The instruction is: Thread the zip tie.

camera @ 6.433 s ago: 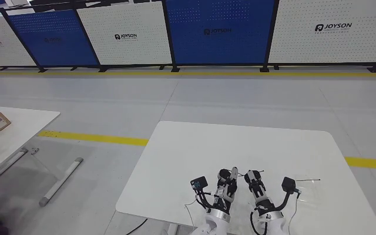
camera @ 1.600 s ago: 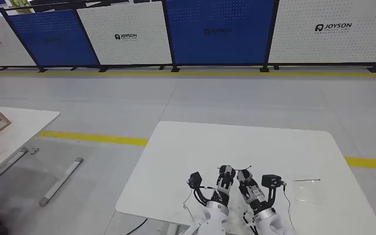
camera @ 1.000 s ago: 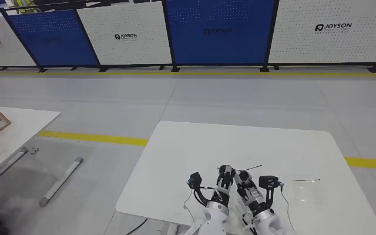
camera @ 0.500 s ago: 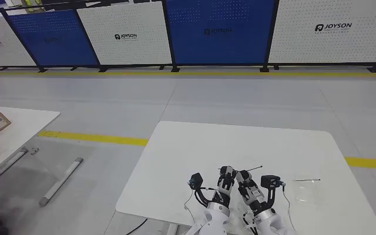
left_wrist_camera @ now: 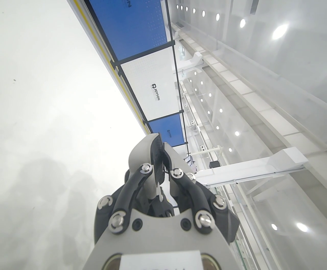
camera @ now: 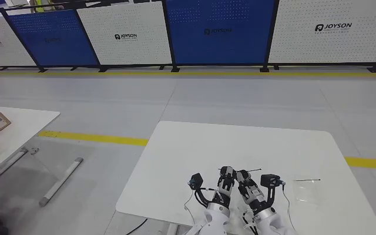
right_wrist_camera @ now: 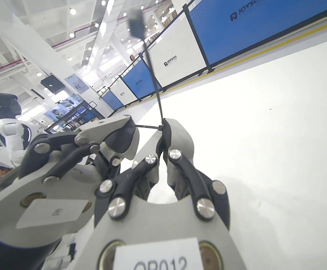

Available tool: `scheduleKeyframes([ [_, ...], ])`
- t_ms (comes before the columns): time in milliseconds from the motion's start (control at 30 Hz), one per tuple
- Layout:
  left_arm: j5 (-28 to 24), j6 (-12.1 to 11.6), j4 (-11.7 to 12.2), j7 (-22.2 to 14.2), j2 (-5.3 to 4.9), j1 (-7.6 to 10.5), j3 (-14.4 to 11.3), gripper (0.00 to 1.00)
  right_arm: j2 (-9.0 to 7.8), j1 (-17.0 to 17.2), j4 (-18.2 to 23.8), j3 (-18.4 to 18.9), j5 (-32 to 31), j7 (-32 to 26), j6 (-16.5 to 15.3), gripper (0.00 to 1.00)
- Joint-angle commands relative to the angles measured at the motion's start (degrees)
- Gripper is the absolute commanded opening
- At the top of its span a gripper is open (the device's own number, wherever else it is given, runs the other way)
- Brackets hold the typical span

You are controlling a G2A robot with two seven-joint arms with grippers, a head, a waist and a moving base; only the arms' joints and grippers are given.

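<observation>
A thin black zip tie (right_wrist_camera: 156, 88) rises out of my right gripper (right_wrist_camera: 163, 127), which is shut on it; its square head (right_wrist_camera: 135, 23) is at the free end. A short stretch of the strap runs sideways from there into my left gripper (right_wrist_camera: 131, 125), close alongside. In the left wrist view my left gripper (left_wrist_camera: 160, 144) is shut, with a sliver of black strap between its pads. From above, the left gripper (camera: 227, 173) and right gripper (camera: 242, 175) sit side by side near the white table's (camera: 235, 141) front edge, and the zip tie (camera: 252, 170) points to the right.
A second black zip tie (camera: 306, 180) lies on the table to the right, beside a clear plastic bag (camera: 306, 192). Beyond the grippers the tabletop is bare. Blue and white partition panels (camera: 217, 32) stand far behind, across the floor.
Over the past seconds the two grippers have come together from a wider spacing. In the last second the zip tie's free end has dropped slightly; the arms have hardly shifted.
</observation>
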State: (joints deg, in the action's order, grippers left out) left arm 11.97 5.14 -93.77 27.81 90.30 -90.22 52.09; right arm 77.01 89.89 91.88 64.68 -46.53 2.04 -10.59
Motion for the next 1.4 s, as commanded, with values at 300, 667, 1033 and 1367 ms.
scheduleKeyframes([
  [300, -0.4, -2.1, -0.5, -1.0, -0.07, -0.27, -0.2, 0.00, -0.01, -0.1, -0.3, -0.2, -0.2, 0.0, 0.4, 0.00],
  [667, -0.4, -3.6, -1.4, -1.7, -0.23, -0.82, -0.4, 0.00, -0.09, -0.1, -0.6, -0.4, -0.7, -0.1, -0.1, 0.00],
  [1033, -0.2, -5.0, -3.0, -1.8, -0.32, -1.16, -0.9, 0.00, -0.22, -0.3, -1.3, -0.7, -1.8, -0.5, -0.8, 0.00],
  [1367, -0.4, -6.5, -5.7, -1.8, -0.79, -1.71, -0.9, 0.00, -0.40, -0.1, -1.8, -0.2, -1.6, -0.2, -1.8, 0.00],
])
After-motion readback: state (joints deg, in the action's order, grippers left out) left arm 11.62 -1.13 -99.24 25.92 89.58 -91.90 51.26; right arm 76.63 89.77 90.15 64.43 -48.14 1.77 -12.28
